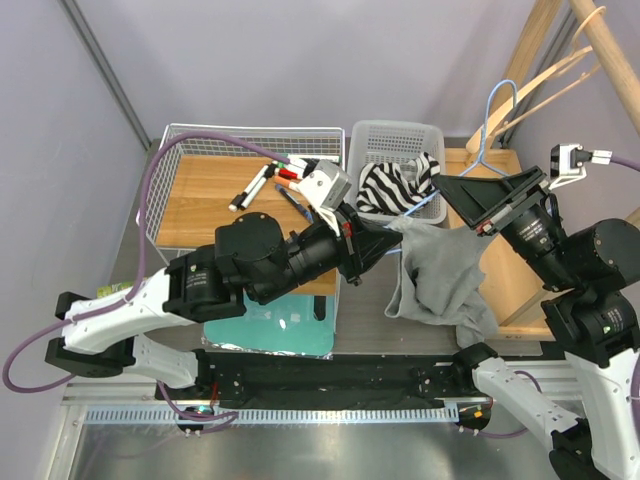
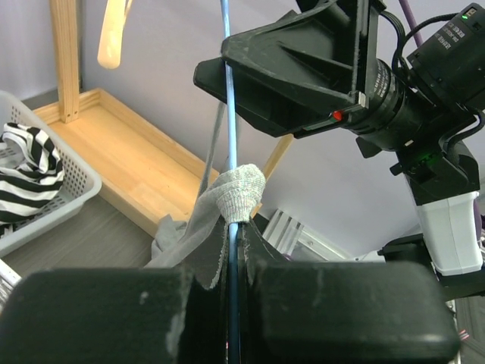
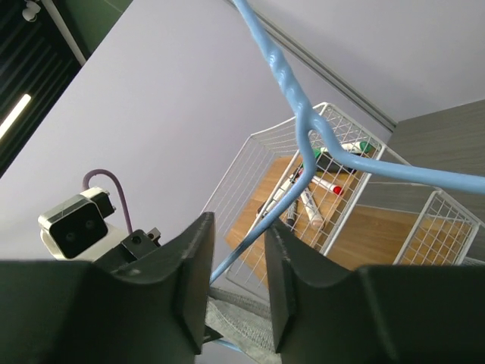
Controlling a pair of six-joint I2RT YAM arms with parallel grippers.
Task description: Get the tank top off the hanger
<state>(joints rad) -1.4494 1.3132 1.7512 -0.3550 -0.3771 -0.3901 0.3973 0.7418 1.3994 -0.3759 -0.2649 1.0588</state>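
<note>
One gray tank top (image 1: 440, 275), one blue hanger (image 1: 497, 110), two baskets (image 1: 395, 127), two arms (image 1: 250, 262).

The left arm (image 1: 200, 290) and the right arm (image 1: 590, 300) look the same: fat round black joints up top, smooth white covers lower down. A purple cable (image 1: 150, 200) runs to a little white camera box (image 1: 325, 185). The right gripper (image 3: 239, 224) is black and pointy, with a tiny red light (image 2: 336, 115) and a green light (image 2: 464, 17) nearby
</note>
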